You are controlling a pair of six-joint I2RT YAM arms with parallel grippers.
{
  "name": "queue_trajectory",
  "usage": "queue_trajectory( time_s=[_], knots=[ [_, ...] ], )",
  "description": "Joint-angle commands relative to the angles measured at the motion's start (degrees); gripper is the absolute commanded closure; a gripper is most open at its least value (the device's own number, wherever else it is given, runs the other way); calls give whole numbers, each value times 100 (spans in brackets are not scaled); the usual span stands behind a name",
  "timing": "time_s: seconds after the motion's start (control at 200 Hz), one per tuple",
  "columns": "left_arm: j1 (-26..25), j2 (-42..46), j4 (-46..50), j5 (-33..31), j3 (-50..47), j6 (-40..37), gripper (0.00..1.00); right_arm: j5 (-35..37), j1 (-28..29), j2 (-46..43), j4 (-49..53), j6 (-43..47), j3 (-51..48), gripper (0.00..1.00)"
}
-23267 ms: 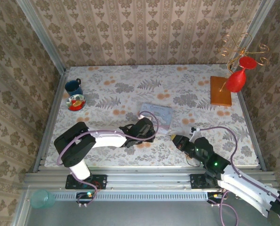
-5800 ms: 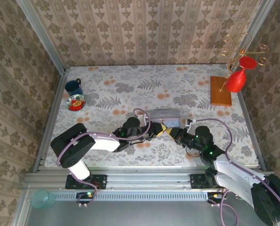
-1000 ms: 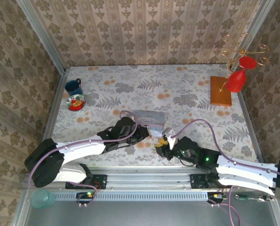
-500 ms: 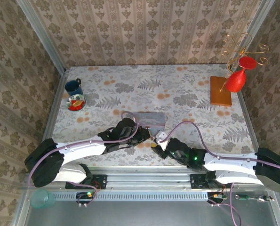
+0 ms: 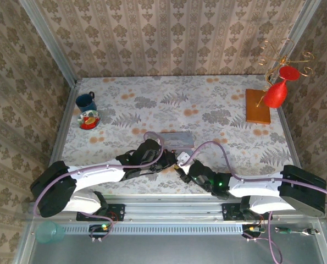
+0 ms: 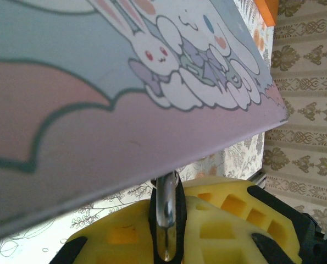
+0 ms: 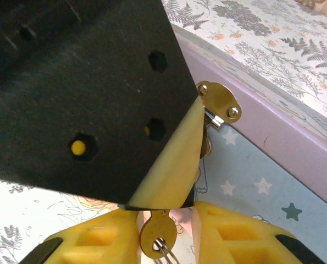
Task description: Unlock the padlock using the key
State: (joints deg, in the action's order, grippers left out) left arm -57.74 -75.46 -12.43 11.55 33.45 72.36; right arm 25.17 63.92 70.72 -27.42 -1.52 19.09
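Observation:
The pastel tin box (image 6: pixel 97 82) hangs close over my left gripper (image 6: pixel 166 234), which is shut on the small black padlock (image 6: pixel 152 217). The padlock's silver shackle (image 6: pixel 167 209) rises to the box's edge. In the right wrist view the brass key (image 7: pixel 158 236) points up under the left gripper's yellow finger (image 7: pixel 171 165). A wire ring hangs from the key's head. My right gripper (image 7: pixel 164 220) is open around the key's head, with a gap on the right side. A brass hasp (image 7: pixel 218 102) sits on the box (image 7: pixel 273 165). From above, both grippers (image 5: pixel 171 160) (image 5: pixel 181 168) meet at the box's (image 5: pixel 177 137) near edge.
A blue mug (image 5: pixel 86 101) and a small dish with red contents (image 5: pixel 89 119) stand at the far left. A wooden base (image 5: pixel 258 106) with a gold wire stand holds a red glass (image 5: pixel 275 93) at the far right. Patterned walls enclose the table.
My right arm has swung left and brought its gripper up against the left gripper at the box's front edge. Its jaws have widened. The left gripper keeps its hold.

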Motion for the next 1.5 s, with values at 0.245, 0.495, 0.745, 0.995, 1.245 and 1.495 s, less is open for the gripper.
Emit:
queue_trajectory(
  time_s=[0.245,0.495,0.745,0.995,1.245,1.495],
  knots=[
    [-64,-153,-427,146,252,-25,100,791,50,-41,-469,-737,-30,85],
    [-13,-256,-357,58,232,-136,100,130,50,-327,-292,-2760,-107,89],
    [15,-285,-32,17,437,-396,100,-439,53,-258,-319,-3663,-326,90],
    [136,-327,309,-153,434,-654,100,-462,-2,-283,548,-3633,-11,78],
    [204,-516,1457,-532,856,-1379,100,-242,-84,-858,917,-3896,-299,52],
    [207,-934,2146,-1196,955,-1768,100,-242,-940,-1946,2657,-5317,-480,39]
  ],
)
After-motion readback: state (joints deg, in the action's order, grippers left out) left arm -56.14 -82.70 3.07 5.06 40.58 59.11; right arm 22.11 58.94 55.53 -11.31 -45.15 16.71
